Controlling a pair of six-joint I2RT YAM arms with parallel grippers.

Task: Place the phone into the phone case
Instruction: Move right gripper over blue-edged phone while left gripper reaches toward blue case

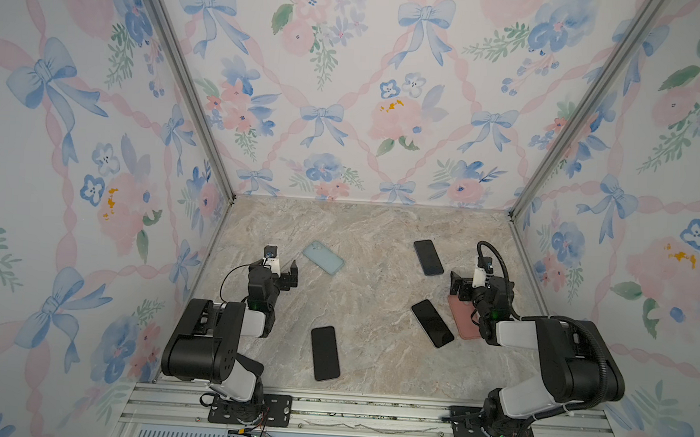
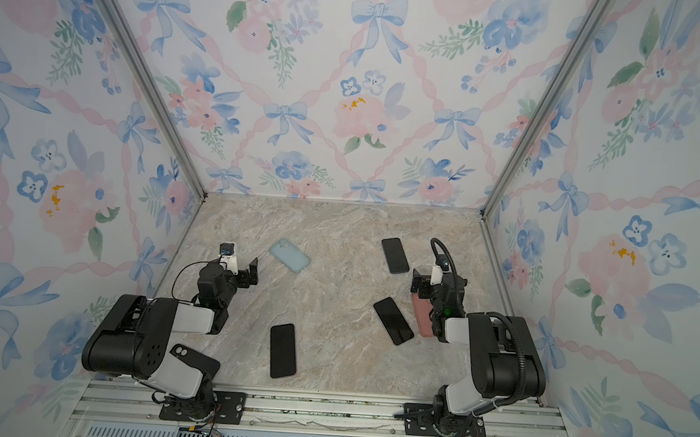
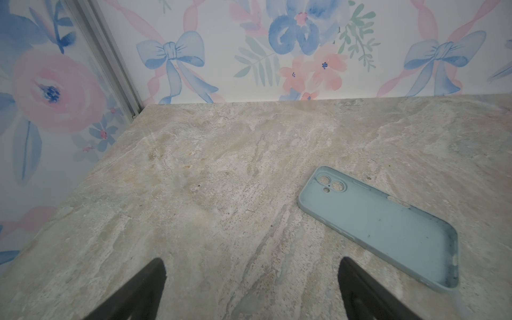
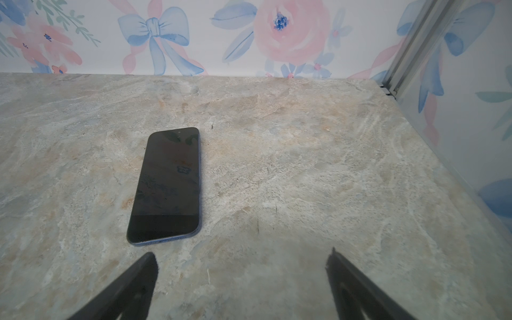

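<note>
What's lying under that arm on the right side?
A pink phone case lies flat beneath the right arm. Only part shows; the arm hides the rest, beside a black phone.

Pink case (image 1: 465,322) lies partly hidden beneath the right arm (image 1: 497,303). A black case (image 2: 194,357) near the left arm's base (image 2: 172,377) shows only in part.

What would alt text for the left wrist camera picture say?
A pale blue phone case lies empty, open side up, on a marbled tabletop, just beyond the open left claw. Floral wallpaper with blue bows backs the scene.
</note>
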